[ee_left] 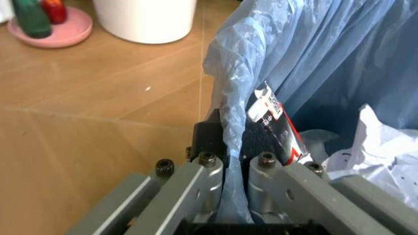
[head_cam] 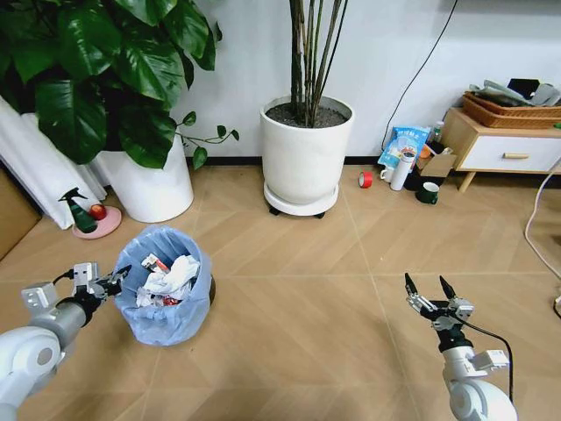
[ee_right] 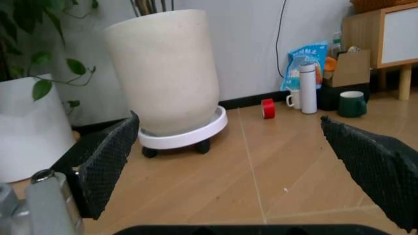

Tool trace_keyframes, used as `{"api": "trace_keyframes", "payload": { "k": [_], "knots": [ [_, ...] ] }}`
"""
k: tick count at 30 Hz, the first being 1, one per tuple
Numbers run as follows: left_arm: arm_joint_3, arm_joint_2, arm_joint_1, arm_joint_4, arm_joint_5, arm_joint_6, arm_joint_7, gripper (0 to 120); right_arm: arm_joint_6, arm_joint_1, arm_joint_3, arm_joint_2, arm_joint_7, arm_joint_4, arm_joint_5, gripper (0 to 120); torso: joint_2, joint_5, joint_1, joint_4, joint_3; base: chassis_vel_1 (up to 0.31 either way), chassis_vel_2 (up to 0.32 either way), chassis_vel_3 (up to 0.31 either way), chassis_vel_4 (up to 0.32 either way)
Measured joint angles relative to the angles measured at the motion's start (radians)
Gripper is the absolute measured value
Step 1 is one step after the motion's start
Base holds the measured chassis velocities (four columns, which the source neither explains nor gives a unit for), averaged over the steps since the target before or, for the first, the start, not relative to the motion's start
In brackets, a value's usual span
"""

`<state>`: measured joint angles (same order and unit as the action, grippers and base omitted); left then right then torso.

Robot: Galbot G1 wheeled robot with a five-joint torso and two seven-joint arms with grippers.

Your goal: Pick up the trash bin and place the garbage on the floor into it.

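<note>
The trash bin (head_cam: 165, 303), a small dark bin lined with a crinkly light blue bag, is at the left over the wooden floor (head_cam: 333, 289). My left gripper (head_cam: 118, 279) is shut at the bin's near rim, with only the bag's edge pinched between its fingers (ee_left: 207, 178). Garbage lies inside: crumpled white paper (head_cam: 175, 276) (ee_left: 375, 147) and a red-and-white wrapper (ee_left: 277, 122). My right gripper (head_cam: 429, 294) hovers low over bare floor at the right, open and empty, its black pads (ee_right: 107, 161) spread wide.
A large white pot on a wheeled dolly (head_cam: 307, 153) stands behind centre, and another white pot (head_cam: 149, 180) with a leafy plant is behind the bin. A pink dish with a spray bottle (head_cam: 92, 219) sits at the left. Red tape roll (head_cam: 365, 179), mugs and a bottle lie by the wooden cabinet (head_cam: 504, 145).
</note>
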<state>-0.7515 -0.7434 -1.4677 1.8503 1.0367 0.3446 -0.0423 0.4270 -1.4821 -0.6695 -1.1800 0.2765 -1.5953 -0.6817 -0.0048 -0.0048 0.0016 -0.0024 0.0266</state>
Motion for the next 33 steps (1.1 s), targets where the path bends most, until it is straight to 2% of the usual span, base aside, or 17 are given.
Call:
{"api": "trace_keyframes", "payload": {
  "k": [15,33],
  "knots": [
    [0.000,0.022,0.010,-0.016,0.012,0.000,0.003,0,0.000,0.002,0.006,-0.007,0.001,0.006,-0.001,100,0.000,0.0003,0.000,-0.0003,0.000,0.251,-0.111,-0.252,0.120],
    [0.004,0.010,0.008,-0.017,0.009,0.000,0.002,0,0.001,-0.003,0.006,-0.006,0.006,0.004,-0.008,100,0.000,0.0001,0.000,0.0000,0.000,0.288,-0.116,-0.287,0.111]
  ]
}}
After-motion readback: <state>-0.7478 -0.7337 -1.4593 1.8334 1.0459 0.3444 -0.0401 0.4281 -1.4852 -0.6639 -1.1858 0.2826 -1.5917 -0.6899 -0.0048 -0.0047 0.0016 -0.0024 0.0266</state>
